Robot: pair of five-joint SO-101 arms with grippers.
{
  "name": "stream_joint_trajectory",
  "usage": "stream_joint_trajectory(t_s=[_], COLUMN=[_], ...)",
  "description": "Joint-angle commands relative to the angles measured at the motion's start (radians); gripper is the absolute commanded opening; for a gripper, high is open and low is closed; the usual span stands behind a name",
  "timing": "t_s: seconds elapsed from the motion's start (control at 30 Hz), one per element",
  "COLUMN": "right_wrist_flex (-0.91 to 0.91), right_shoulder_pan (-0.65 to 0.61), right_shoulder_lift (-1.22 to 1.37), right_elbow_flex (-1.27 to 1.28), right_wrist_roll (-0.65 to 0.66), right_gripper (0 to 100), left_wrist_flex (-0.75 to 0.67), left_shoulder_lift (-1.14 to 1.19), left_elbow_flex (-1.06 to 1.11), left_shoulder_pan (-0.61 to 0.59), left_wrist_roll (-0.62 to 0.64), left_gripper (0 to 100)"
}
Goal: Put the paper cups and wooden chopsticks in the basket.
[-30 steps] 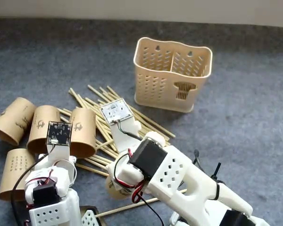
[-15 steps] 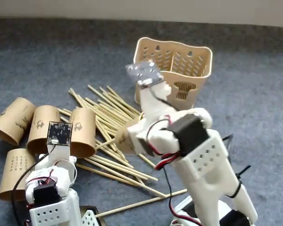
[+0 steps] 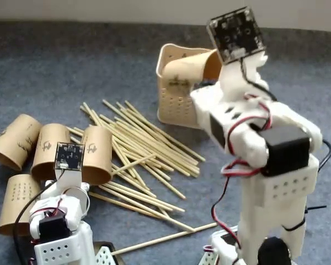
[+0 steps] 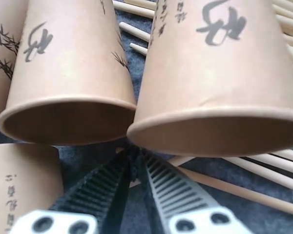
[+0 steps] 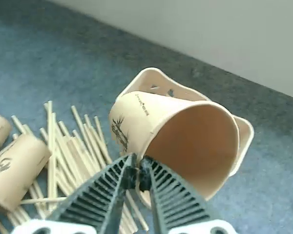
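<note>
Soft, even light falls on the worktop (image 3: 44,72); faint shadows pool beneath the paper cups (image 4: 68,73), toward six o'clock.

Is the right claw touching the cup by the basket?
Touching. The right wrist view shows the right gripper shut on the rim of the cup.

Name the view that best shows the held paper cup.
Right wrist view: the paper cup is close, rim pinched in the right gripper, basket behind. The high view shows it tilted over the basket. The left wrist view faces other cups.
</note>
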Motion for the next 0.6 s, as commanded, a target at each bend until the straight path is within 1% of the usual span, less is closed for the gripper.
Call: stream_joint_trajectory(t_s=[0.0,0.1,0.2,0.57], right_wrist_flex=[-0.114,-0.186,-0.219,-0.209], right_shoulder_pan=[0.094,0.147,0.186,0.283], right_shoulder_lift=[0.050,0.093,0.133,0.211], right_elbow_flex=[-0.048,-0.047,-0.047,-0.042], right_wrist_roll=[0.063,0.121,0.175,0.281], right_gripper=[0.5,0.5,0.5,0.5], left_wrist_flex=[-0.015,-0.015,-0.015,-0.015], left_shoulder_lift=[0.002,0.002,0.002,0.002], left_elbow_flex=[-0.008,-0.008,-0.008,-0.008], left_shoulder_pan=[-0.008,-0.008,-0.008,-0.008], left_wrist_roll=[-0.003,-0.003,-0.003,-0.003], left_gripper=[3,3,3,3])
